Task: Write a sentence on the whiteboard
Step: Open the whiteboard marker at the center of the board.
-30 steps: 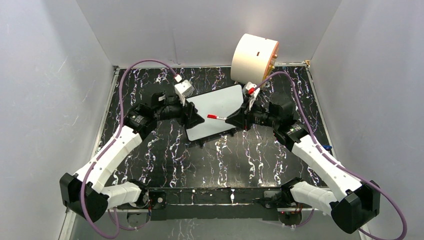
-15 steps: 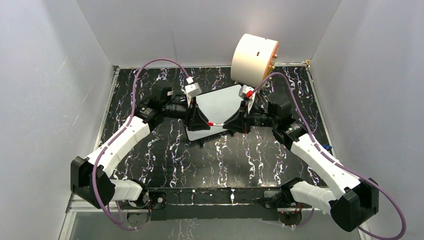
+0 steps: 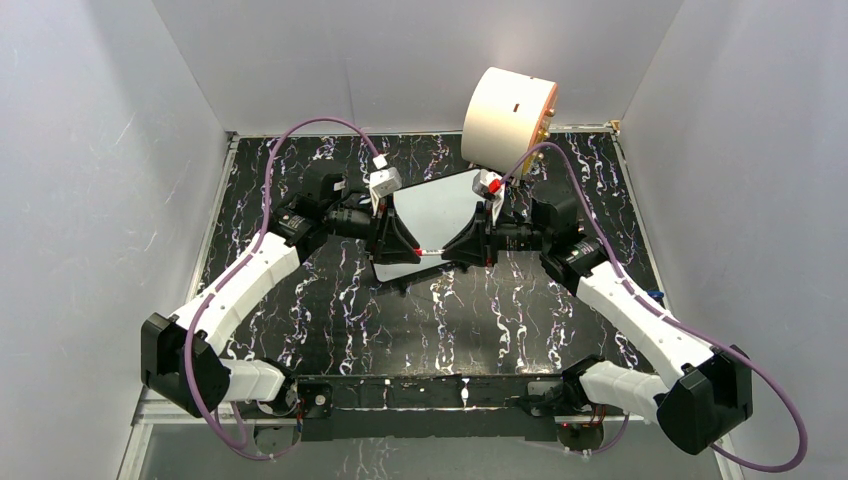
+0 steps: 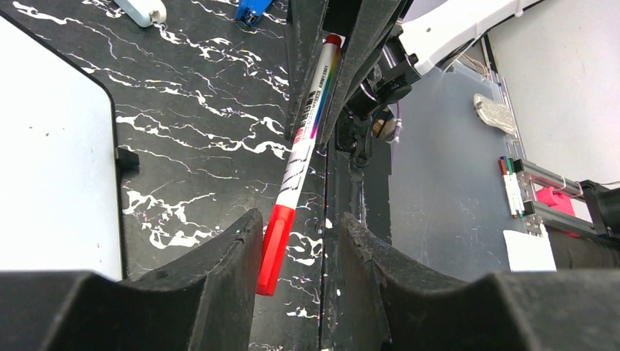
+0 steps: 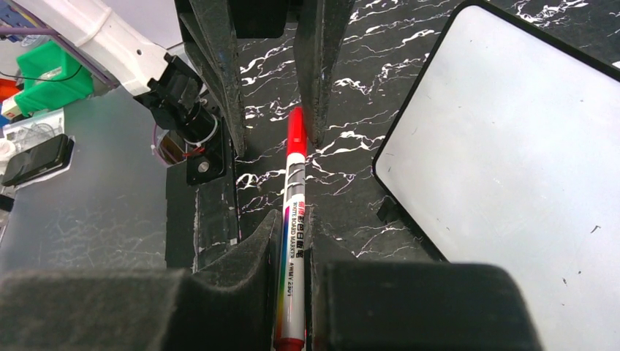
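The whiteboard [image 3: 435, 203] lies flat mid-table, and the part of its face that shows is blank [image 5: 512, 146] [image 4: 51, 146]. The sentence is out of view. My right gripper [image 3: 452, 249] [image 5: 294, 228] is shut on the barrel of a white marker [image 5: 293, 248] with a red cap [image 5: 295, 131]. The two grippers face each other tip to tip over the board's near edge. My left gripper [image 3: 410, 247] [image 4: 296, 219] is open around the red cap [image 4: 276, 245]. The cap rests against one finger, with a gap to the other.
A big cream cylinder [image 3: 510, 118] stands at the back right, just beyond the board. A blue object [image 4: 252, 9] and a pale one [image 4: 142, 9] lie on the black marbled table [image 3: 470, 310]. Grey walls enclose the table on three sides.
The arms have drawn together. The right gripper brought the marker leftward, and the left gripper moved right and narrowed its jaws around the red cap.
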Controlling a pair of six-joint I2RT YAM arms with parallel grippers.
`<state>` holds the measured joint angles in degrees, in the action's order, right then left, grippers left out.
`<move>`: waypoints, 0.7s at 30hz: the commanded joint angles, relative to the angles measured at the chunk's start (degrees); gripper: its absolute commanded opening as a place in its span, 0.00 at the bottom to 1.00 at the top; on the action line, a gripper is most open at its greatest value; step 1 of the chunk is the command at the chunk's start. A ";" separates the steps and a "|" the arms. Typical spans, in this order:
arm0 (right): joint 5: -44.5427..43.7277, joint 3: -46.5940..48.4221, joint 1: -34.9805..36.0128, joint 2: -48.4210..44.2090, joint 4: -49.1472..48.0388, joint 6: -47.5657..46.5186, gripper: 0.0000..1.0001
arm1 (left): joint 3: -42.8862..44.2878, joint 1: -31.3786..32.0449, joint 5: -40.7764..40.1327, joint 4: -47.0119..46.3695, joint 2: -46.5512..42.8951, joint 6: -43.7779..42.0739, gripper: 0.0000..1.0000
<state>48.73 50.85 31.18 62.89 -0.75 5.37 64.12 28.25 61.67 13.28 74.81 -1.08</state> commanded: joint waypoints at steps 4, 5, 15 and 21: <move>2.47 3.22 -0.13 0.53 -4.37 1.04 0.00 | -0.39 0.75 4.16 0.06 0.12 -1.60 0.40; 2.65 3.24 -0.15 0.61 -4.47 1.24 0.00 | -0.48 0.75 4.08 0.25 0.08 -1.88 0.40; 3.30 3.41 -0.10 0.74 -4.87 1.60 0.00 | -0.69 0.84 2.93 3.90 0.63 -6.43 0.36; 3.81 3.50 -0.08 1.18 -5.05 1.87 0.00 | -0.85 0.93 2.09 4.93 0.78 -8.40 0.36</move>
<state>51.22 50.96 31.18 63.86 -1.91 6.85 63.79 28.88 62.89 16.14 75.72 -6.94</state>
